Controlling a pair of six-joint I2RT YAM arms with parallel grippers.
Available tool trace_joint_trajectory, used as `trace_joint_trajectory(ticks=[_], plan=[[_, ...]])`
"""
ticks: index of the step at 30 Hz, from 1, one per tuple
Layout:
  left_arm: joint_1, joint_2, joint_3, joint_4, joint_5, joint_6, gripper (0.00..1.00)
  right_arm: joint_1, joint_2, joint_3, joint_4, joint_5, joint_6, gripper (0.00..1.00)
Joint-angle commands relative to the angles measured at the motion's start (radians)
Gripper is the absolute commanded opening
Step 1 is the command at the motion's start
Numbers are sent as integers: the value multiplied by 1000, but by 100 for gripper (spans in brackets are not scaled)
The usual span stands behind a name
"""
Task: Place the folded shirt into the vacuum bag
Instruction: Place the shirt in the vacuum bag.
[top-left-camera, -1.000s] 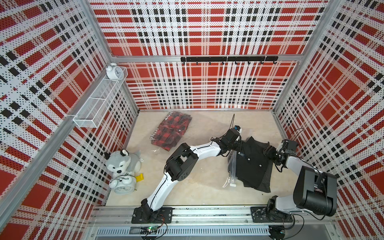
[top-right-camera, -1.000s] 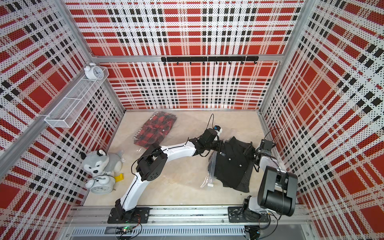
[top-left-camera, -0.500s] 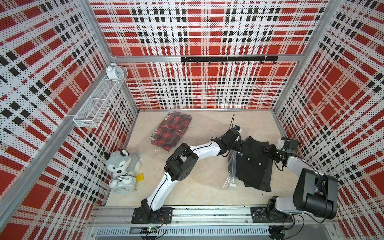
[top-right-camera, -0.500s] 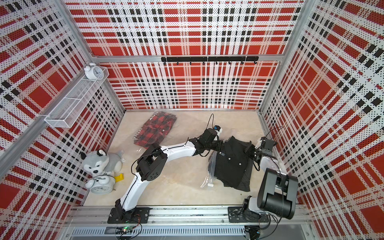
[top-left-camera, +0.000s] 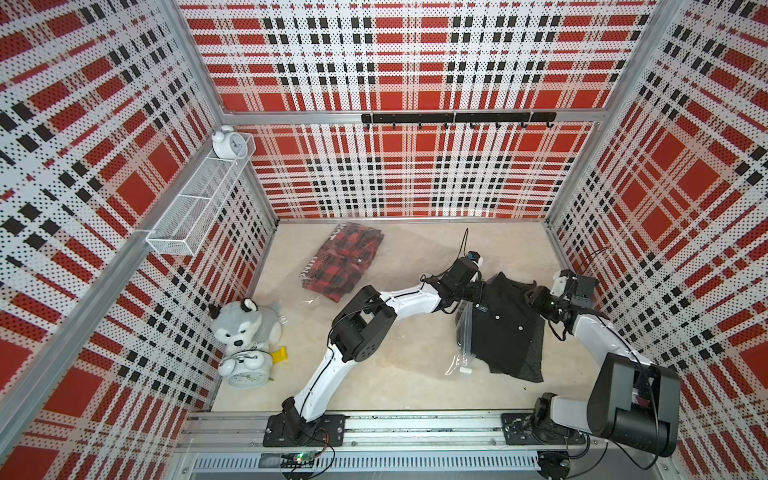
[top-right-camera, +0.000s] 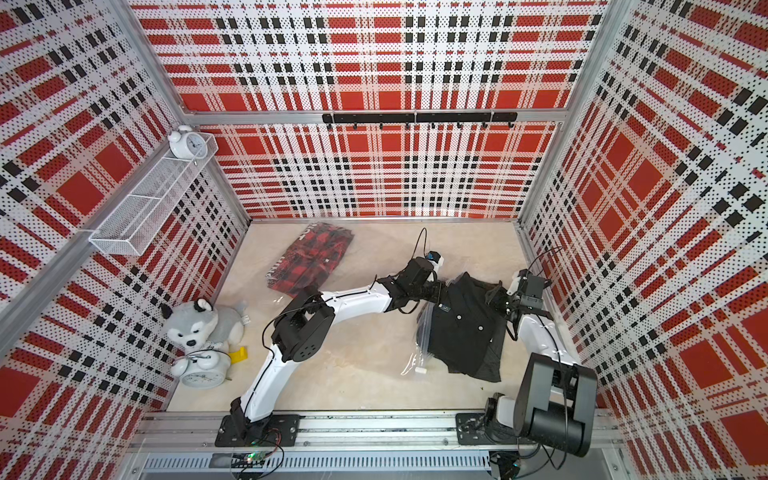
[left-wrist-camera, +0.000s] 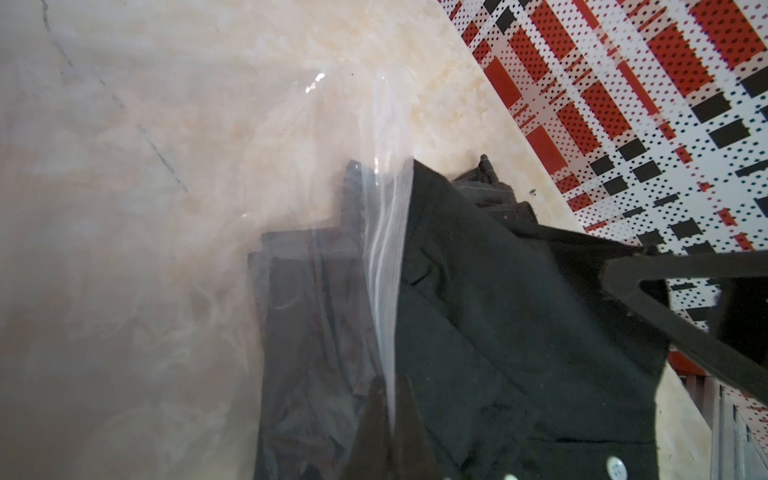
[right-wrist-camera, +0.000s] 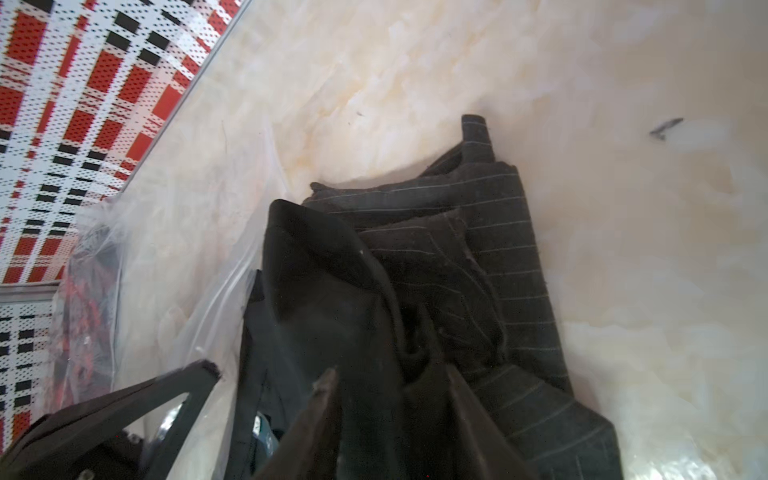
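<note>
The black folded shirt (top-left-camera: 507, 328) (top-right-camera: 465, 332) lies at the table's right. Its left part is under the clear vacuum bag (top-left-camera: 462, 332) (top-right-camera: 424, 336), and the bag's white slider clip (top-left-camera: 465, 371) lies at the near edge. My left gripper (top-left-camera: 478, 291) (left-wrist-camera: 390, 386) is shut on the bag's zip strip (left-wrist-camera: 386, 249) at the shirt's far left corner. My right gripper (top-left-camera: 534, 297) (right-wrist-camera: 388, 372) is at the shirt's far right corner. Its fingers stand apart with bunched shirt (right-wrist-camera: 436, 249) fabric between them.
A red plaid garment in another clear bag (top-left-camera: 345, 262) lies at the back left. A husky plush (top-left-camera: 243, 324), an alarm clock (top-left-camera: 245, 370) and a yellow piece (top-left-camera: 280, 355) sit by the left wall. A wire shelf (top-left-camera: 195, 208) hangs there; a hook rail (top-left-camera: 457, 118) is on the back wall.
My right gripper has shifted slightly at the shirt's far right corner. The left arm has stayed put, holding the bag's edge.
</note>
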Motion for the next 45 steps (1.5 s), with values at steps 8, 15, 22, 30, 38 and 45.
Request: trace_joint_trajectory(ticks=[8, 15, 22, 30, 38, 45], plan=[[7, -63, -26, 17, 4, 10, 0, 4, 112, 53, 28, 47, 5, 53], [13, -57, -27, 30, 19, 7, 0, 22, 132, 57, 82, -28, 2, 16], [22, -55, -20, 34, 26, -2, 0, 115, -3, 25, 90, -53, -56, 0], [38, -71, -27, 40, 20, -12, 0, 237, -176, -11, 90, -90, -97, 0], [51, -134, -87, 76, -2, -27, 0, 331, -222, -14, 63, -56, -123, 0], [40, -235, -160, 122, -39, -34, 0, 338, -171, -23, 46, 23, -94, 0]])
